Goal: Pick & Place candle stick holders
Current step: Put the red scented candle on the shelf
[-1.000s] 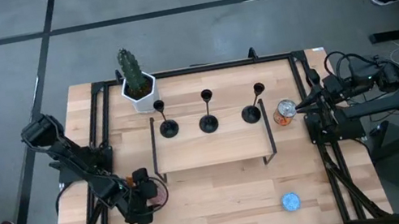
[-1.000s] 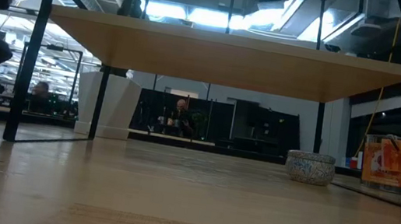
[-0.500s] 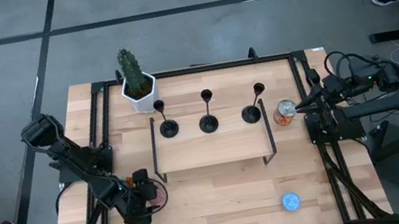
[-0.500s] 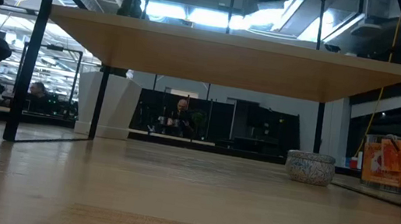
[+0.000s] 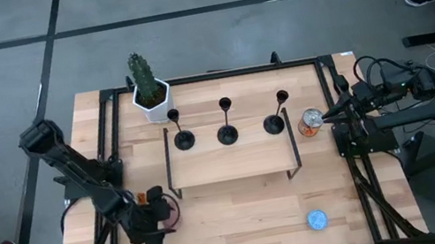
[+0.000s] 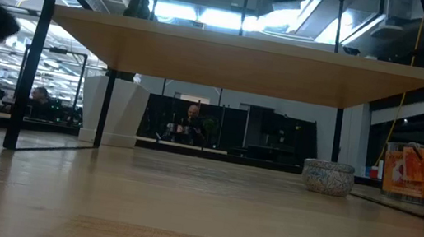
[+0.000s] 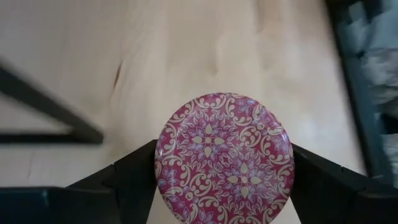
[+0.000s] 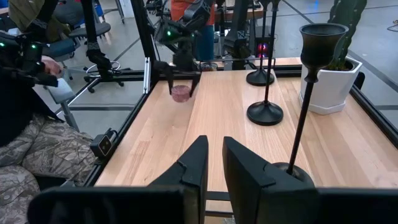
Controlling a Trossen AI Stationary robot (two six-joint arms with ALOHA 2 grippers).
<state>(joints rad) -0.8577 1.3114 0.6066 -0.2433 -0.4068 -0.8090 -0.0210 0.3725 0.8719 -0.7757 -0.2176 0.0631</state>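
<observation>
Three candle stick holders stand in a row along the far edge of a low wooden shelf in the middle of the counter, seen from overhead. Left hand sits near the front left corner, well apart from them, clamped on a pink tin. Right hand hangs at the right edge just beside a metal can. A blue tin sits near the front and a potted cactus at the back left.

Low view: the shelf's underside, a grey tin and an orange can. Holders' stems visible above the shelf from here.

Left wrist view: both fingers press the patterned pink tin's rim from either side, and it looks lifted clear of the wood.

Right wrist view: right hand's fingers are nearly together with only a thin gap, holding nothing. The nearest holder stands right in front: round flat base, thin stem, small cup.

Handling guess: these look like rigid metal, light but top-heavy and tippy. The stem is skinny and probably slick, so pinching it low near the base, fingers square to it, seems safest, and it should come straight up to avoid knocking its neighbours.
</observation>
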